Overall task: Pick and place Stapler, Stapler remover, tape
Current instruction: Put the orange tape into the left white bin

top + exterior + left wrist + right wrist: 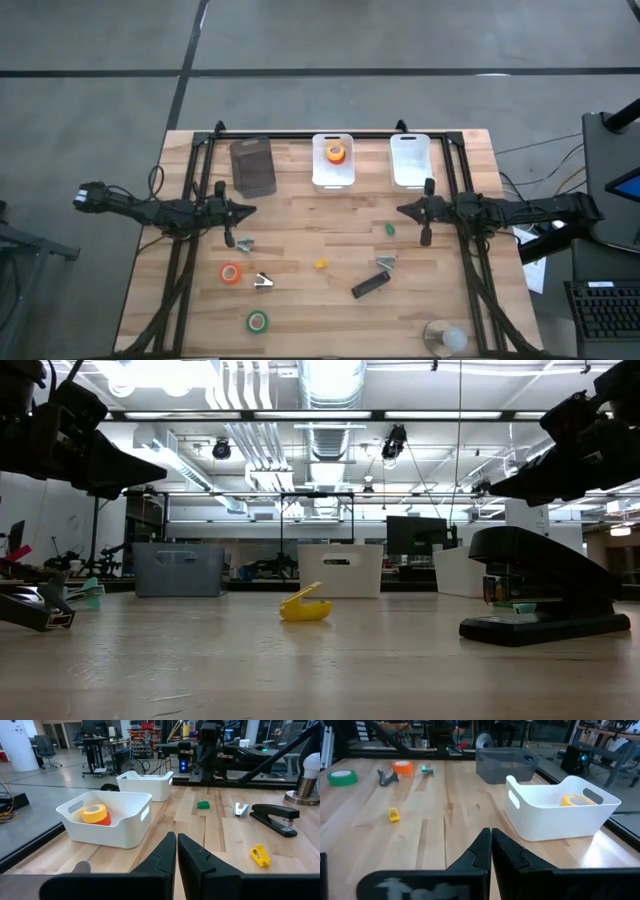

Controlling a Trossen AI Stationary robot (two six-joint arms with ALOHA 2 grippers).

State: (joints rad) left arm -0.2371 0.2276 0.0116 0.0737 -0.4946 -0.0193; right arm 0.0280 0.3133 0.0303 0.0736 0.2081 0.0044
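The black stapler (370, 286) lies flat on the table's near right part; it also shows as the stapler (275, 817) and stapler (540, 595). An orange tape ring (231, 273) and a green tape ring (258, 321) lie near left; orange tape (402, 766), green tape (342, 777). Silvery staple removers (245, 243), (263, 281), (385, 262) lie scattered. More tape (95, 814) sits in the middle white bin (333, 180). My left gripper (250, 210) and right gripper (402, 210) hover shut above the table, facing each other; left gripper (177, 845), right gripper (490, 842).
A grey bin (252, 165) and a second white bin (410, 160) stand along the far edge beside the middle one. A small yellow bit (321, 265) and a green bit (390, 229) lie mid-table. A white light bulb on a metal base sits at the near right corner.
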